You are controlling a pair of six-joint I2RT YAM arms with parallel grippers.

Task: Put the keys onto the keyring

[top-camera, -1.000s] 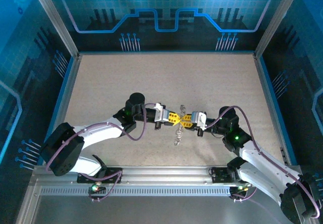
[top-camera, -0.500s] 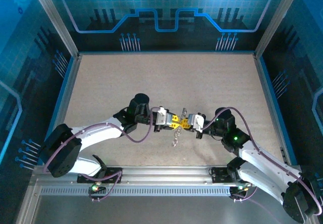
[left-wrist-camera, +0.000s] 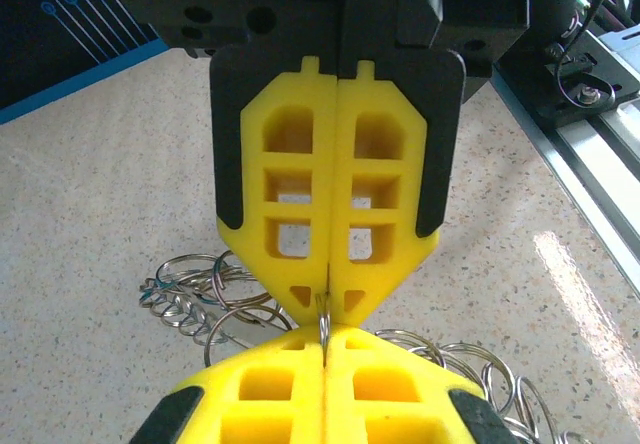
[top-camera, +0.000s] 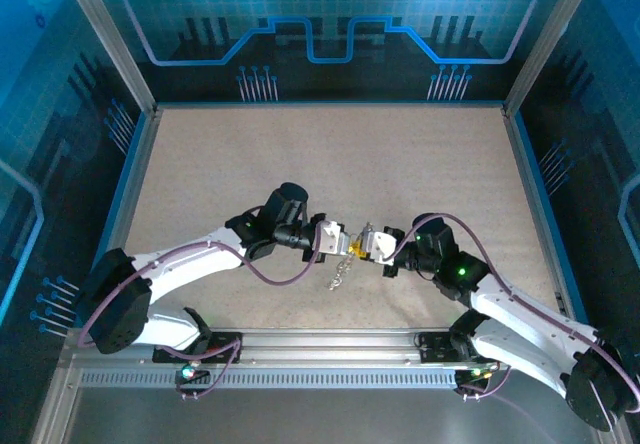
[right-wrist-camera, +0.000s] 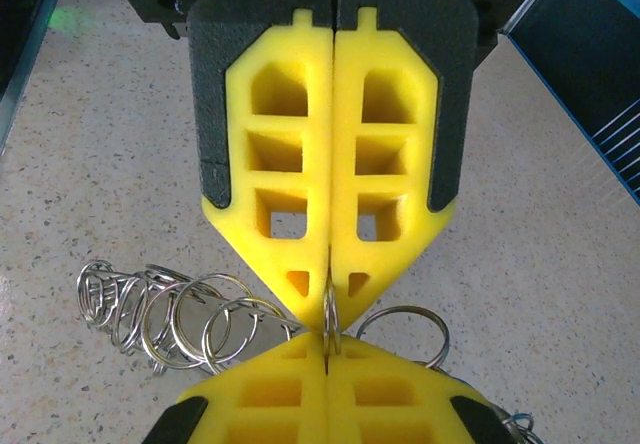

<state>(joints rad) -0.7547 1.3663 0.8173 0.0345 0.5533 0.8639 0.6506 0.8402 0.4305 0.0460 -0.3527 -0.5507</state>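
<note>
Your left gripper (left-wrist-camera: 325, 352) and right gripper (right-wrist-camera: 327, 362) are clamped tip-to-tip on one silvery wire-loop keyring (right-wrist-camera: 180, 319); coils spill either side of jaws.

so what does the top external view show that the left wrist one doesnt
Top external: the left arm and right arm reaching in over the speckled table, and the keyring trailing toward the near rail. Left wrist: the keyring's separate wire loops fanned out either side, one thin ring edge nipped in the finger seams. Shared: the left gripper and right gripper tip to tip, both shut on the keyring.
</note>
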